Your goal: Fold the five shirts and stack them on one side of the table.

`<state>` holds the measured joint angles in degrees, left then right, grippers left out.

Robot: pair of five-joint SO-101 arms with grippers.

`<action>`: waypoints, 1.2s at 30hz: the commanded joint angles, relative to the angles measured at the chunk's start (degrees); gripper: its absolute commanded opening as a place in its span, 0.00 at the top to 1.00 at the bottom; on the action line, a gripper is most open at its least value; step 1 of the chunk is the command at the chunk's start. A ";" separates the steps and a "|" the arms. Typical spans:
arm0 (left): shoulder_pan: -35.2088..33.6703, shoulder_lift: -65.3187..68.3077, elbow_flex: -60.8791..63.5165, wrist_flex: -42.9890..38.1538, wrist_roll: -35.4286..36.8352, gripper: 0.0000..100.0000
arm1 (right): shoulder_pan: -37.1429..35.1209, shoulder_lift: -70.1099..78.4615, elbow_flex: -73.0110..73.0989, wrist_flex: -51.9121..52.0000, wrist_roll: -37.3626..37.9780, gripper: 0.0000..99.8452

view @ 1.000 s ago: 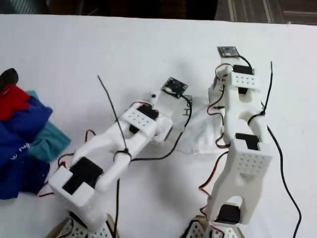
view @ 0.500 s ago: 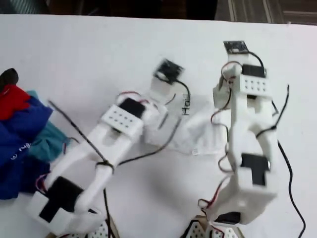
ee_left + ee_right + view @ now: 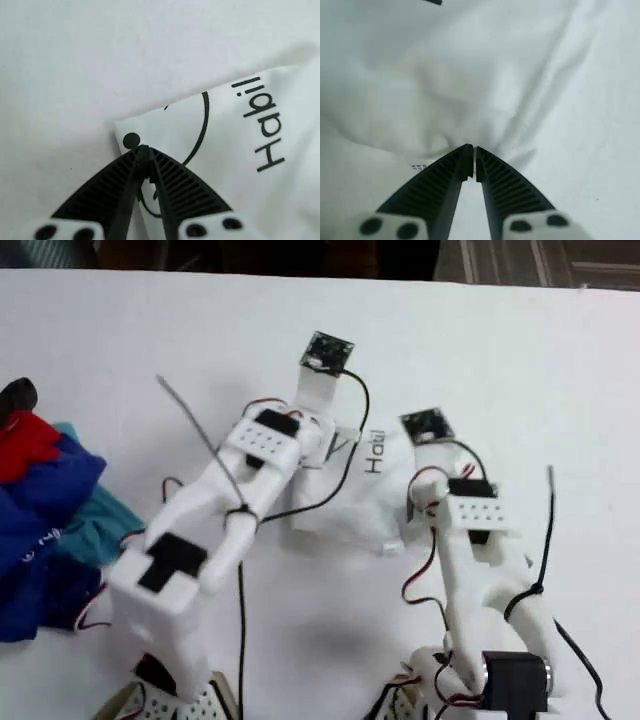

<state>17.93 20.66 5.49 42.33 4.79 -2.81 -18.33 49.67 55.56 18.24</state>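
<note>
A white shirt (image 3: 362, 502) with black print lies crumpled in the middle of the table between my two arms. In the left wrist view my left gripper (image 3: 144, 150) is shut on a corner of the white shirt (image 3: 235, 125), close to a printed black dot. From above, the left gripper (image 3: 332, 445) sits at the shirt's far left edge. My right gripper (image 3: 472, 151) is shut on a gathered fold of the white shirt (image 3: 445, 85); in the high view the right gripper (image 3: 412, 502) is at the shirt's right side.
A heap of coloured shirts (image 3: 40, 515), red, blue and teal, lies at the table's left edge. The white table (image 3: 150, 330) stretches bare behind the arms and to the far right. Black cables hang from both arms.
The left gripper has moved toward the far side of the table. The right arm has pulled back toward its base. The white shirt between them has bunched up and its print now shows.
</note>
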 commanded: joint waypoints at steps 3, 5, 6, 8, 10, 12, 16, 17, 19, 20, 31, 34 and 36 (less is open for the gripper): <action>0.44 8.26 -10.07 2.11 0.53 0.97 | 0.66 2.33 1.41 -2.33 0.35 0.98; -0.18 11.16 -13.93 6.51 0.53 0.97 | 2.07 3.82 1.58 -3.12 0.44 0.98; -0.70 12.75 -16.13 8.88 0.53 0.97 | 2.86 4.44 1.58 -3.65 0.44 0.98; -1.76 15.38 -20.18 12.92 0.53 0.97 | 4.35 5.41 1.58 -4.44 2.02 0.98; -3.08 17.41 -23.60 16.26 0.53 0.97 | 5.67 5.67 1.41 -4.53 3.78 0.98; -4.04 18.81 -26.51 19.08 0.44 0.97 | 6.64 5.58 1.32 -4.44 4.40 0.98; -3.87 19.08 -30.20 23.38 0.44 0.97 | 6.37 5.58 1.23 -4.26 4.31 0.98; -3.78 19.08 -31.08 24.35 0.44 0.97 | 6.37 5.49 0.97 -3.82 4.13 0.98; -3.34 19.08 -32.66 26.37 0.44 0.97 | 6.55 4.88 -0.79 -1.45 4.04 0.98; -3.25 19.08 -33.27 27.43 0.44 0.97 | 6.73 3.91 -1.93 0.31 4.04 0.98; -4.57 18.90 -50.42 46.24 0.35 0.97 | 6.37 -13.93 -15.82 15.43 1.41 0.94; -6.86 18.90 -59.03 53.54 0.35 0.97 | 6.37 -11.56 -18.37 16.92 -4.66 0.80; -8.79 18.90 -65.45 58.46 0.26 0.97 | 6.29 -8.75 -20.04 16.92 -6.24 0.73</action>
<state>11.87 40.26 -50.15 94.55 4.97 3.08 -28.79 33.49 71.82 14.81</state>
